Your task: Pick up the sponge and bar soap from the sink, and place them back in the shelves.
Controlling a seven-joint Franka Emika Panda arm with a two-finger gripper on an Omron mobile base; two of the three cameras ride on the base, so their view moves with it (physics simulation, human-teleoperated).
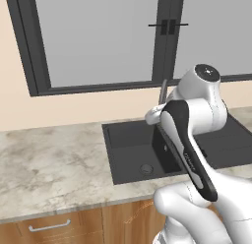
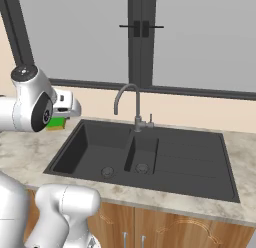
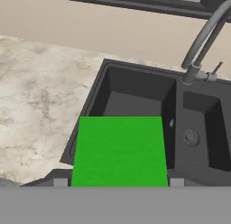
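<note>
My gripper (image 3: 118, 182) is shut on the bright green sponge (image 3: 120, 151), which sits between the two finger tips (image 3: 60, 182). The hand hangs in the air over the left end of the black sink (image 3: 135, 92). From the right base camera, the sponge (image 2: 56, 123) shows green with a yellow layer, tucked under the white hand beside the sink's (image 2: 190, 157) left rim. In the left base view my forearm covers the hand, above the sink (image 1: 133, 154). The bar soap and the shelves are out of view.
A grey gooseneck faucet (image 2: 127, 92) rises behind the sink divider, close to the right of my hand. Marble counter (image 1: 49, 164) stretches left of the sink. A dark-framed window (image 2: 140, 37) fills the wall behind. Wooden cabinet fronts (image 2: 165, 232) run below.
</note>
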